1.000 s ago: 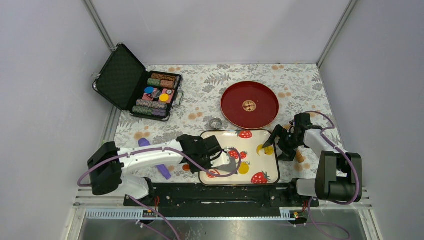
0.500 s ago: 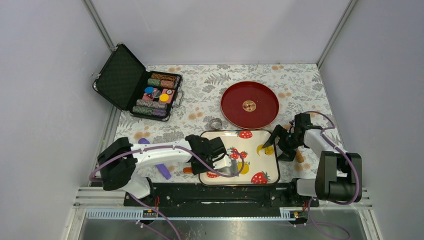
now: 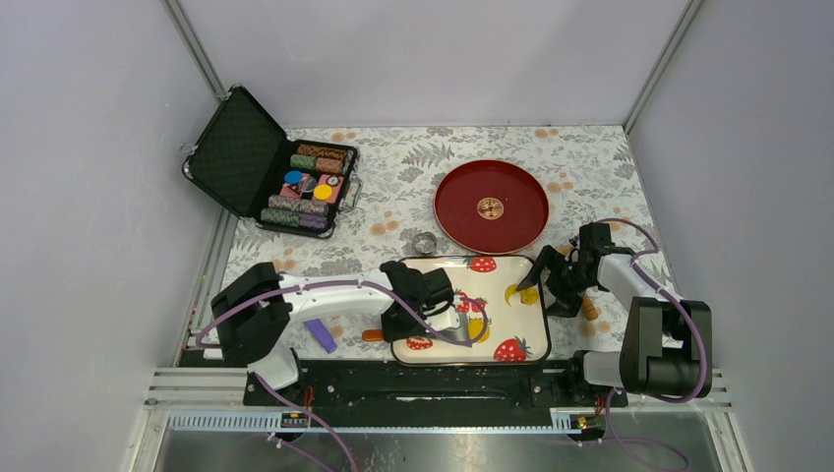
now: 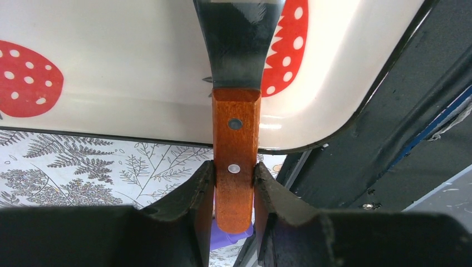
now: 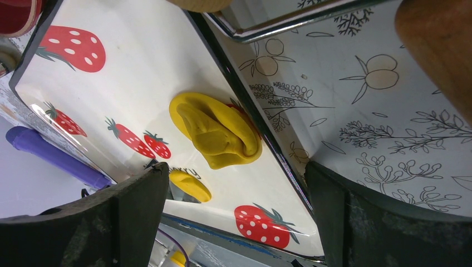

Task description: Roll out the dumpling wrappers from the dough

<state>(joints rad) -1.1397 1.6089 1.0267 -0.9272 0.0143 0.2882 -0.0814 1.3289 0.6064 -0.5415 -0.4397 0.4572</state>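
Observation:
The dough (image 3: 513, 293) is a folded bright-yellow lump (image 5: 217, 130) at the right edge of the strawberry-print tray (image 3: 502, 320). A small flat yellow dumpling wrapper (image 3: 479, 329) lies near the tray's front, also visible in the right wrist view (image 5: 190, 185). My left gripper (image 3: 391, 326) is shut on the wooden handle (image 4: 236, 144) of a scraper. Its dark blade (image 4: 239, 39) reaches over the tray toward the wrapper. My right gripper (image 3: 547, 280) stands wide open beside the tray's right edge, just short of the dough, its jaws (image 5: 236, 169) empty.
A wooden rolling pin (image 3: 590, 308) lies right of the tray under the right arm. A purple tool (image 3: 320, 335) sits left of the tray. Behind the tray are a metal ring (image 3: 425, 242), a red plate (image 3: 492, 206) and an open poker-chip case (image 3: 295, 182).
My left arm has lowered the scraper a little over the tray near the small yellow wrapper. The right arm and the dough have not moved.

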